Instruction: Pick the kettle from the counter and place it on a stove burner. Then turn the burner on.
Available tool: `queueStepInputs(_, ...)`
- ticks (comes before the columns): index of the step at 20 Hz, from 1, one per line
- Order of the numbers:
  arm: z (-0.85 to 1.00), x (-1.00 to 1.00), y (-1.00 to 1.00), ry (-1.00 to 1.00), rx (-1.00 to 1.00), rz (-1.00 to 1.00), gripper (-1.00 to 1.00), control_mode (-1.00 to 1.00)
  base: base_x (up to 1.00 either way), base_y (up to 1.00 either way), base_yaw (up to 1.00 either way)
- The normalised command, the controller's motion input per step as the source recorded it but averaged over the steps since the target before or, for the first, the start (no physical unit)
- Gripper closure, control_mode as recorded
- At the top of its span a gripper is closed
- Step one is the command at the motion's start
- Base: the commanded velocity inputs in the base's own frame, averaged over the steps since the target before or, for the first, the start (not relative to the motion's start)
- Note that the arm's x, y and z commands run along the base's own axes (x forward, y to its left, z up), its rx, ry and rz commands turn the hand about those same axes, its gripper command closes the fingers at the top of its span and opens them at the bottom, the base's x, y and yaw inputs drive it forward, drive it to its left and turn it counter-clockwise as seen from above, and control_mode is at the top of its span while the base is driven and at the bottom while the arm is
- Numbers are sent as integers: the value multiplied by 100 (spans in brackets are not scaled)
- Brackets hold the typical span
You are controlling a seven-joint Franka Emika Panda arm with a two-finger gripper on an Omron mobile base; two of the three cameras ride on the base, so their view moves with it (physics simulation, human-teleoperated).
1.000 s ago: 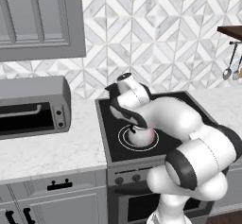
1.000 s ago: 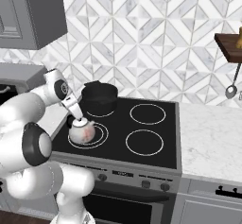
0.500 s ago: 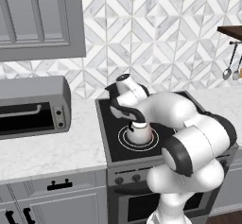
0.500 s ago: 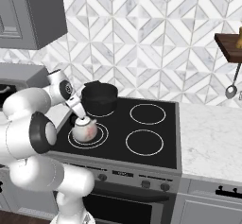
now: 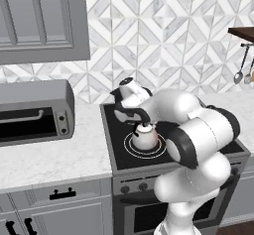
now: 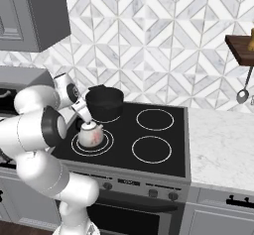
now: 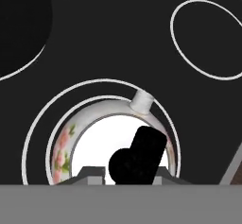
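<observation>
Now down over the front-left double ring, the stove burner [image 6: 92,143], with the kettle [image 6: 91,135] standing upright inside its two white circles. Gripper [image 5: 143,121] pressed in at the top of the kettle [image 5: 145,137], fingers narrowed on the thin black handle, as far as the base views let it be told. Seen from the hand: white kettle [image 7: 90,138] with pink flowers on its side, short spout pointing up-right, black handle crossing its top, both rings of the stove burner [image 7: 38,119] around it. Behind, on the rear-left ring, a black pot [image 6: 104,103]. Left of the cooktop, a toaster oven [image 5: 34,111] on the counter [image 5: 49,159].
</observation>
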Motion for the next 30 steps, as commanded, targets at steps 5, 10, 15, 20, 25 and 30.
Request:
queueStepInputs(5, -6, 1, 0, 0, 0, 0, -100, -100, 0, 0, 0)
queueStepInputs(10, 0, 0, 0, 0, 0, 0, -100, -100, 0, 0, 0)
queueStepInputs(15, 20, -13, -1, -4, 3, 0, -100, -100, 0, 0, 0)
queueStepInputs(20, 53, -15, 0, -13, 4, 0, -100, -100, 0, 0, 0)
queueStepInputs(25, 39, -78, 0, -17, 2, 0, -100, -100, 0, 0, 0)
queueStepInputs(30, 4, -100, 7, -28, 0, 10, -100, -100, 0, 0, 0)
